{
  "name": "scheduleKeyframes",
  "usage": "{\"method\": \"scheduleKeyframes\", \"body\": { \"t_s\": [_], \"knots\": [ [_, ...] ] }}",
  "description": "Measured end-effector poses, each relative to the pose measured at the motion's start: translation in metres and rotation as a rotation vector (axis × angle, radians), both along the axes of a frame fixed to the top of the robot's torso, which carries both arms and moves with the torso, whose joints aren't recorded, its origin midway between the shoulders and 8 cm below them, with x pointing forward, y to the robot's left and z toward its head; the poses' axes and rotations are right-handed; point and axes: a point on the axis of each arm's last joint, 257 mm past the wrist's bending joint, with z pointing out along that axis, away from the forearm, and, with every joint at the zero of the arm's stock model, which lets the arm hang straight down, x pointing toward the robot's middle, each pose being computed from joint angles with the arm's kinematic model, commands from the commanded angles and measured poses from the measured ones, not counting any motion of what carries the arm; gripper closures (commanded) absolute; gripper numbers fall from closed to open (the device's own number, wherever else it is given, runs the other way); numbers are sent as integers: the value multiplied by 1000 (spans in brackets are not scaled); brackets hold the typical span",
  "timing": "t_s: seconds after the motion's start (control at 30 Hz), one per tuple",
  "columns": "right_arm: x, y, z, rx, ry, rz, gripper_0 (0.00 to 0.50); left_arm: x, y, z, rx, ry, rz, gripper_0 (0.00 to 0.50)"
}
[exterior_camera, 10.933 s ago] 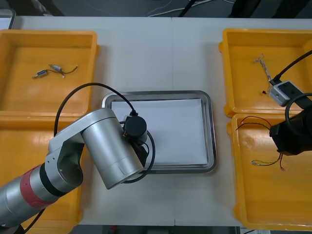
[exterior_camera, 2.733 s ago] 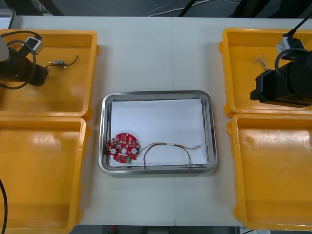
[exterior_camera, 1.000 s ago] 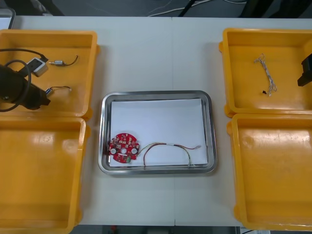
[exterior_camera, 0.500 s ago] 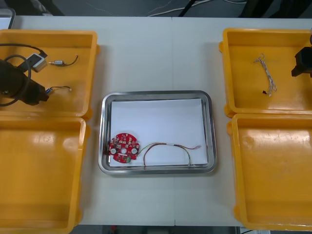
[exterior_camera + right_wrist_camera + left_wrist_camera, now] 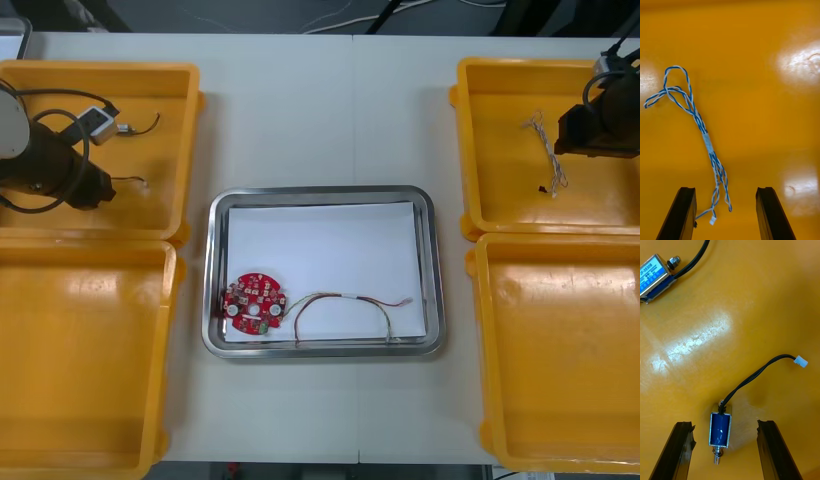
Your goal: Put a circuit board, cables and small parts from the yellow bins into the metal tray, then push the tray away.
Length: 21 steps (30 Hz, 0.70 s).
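Tray part-loaded, both claws spread wide, empty.
Round red circuit board (image 5: 252, 300) and thin red-and-yellow cable (image 5: 340, 296) lie in the shiny metal tray (image 5: 436, 270); farther out, left gripper (image 5: 725, 425) straddles a small metal part (image 5: 720, 429), right gripper (image 5: 725, 189) a twisted blue-and-white cable (image 5: 696, 116), in the far yellow bins (image 5: 170, 120).

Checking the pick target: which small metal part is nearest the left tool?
The small metal part with the white-tipped lead, lying between the left tool's open fingers; the other part lies farther off.

In the metal tray (image 5: 320, 192), circuit board (image 5: 253, 301) and cable (image 5: 345, 297) block the near edge; elsewhere bare.
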Motion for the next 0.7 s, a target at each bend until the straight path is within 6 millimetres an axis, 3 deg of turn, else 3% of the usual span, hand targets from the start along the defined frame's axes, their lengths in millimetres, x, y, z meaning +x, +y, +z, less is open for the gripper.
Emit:
{"method": "scheduleKeyframes", "body": {
  "t_s": [0.23,0.43,0.6,0.7],
  "knots": [
    [17,8,-17,28,-31,-14,38,4,5,-6,-4,-10,15,0],
    [25,5,-16,-6,-61,14,38,5,8,-13,3,-6,20,0],
    [32,5,-13,-24,-91,19,37,5,7,-14,7,-4,18,45],
    [32,5,-15,-35,-87,25,37,5,7,-15,12,-1,16,118]
  ]
}}
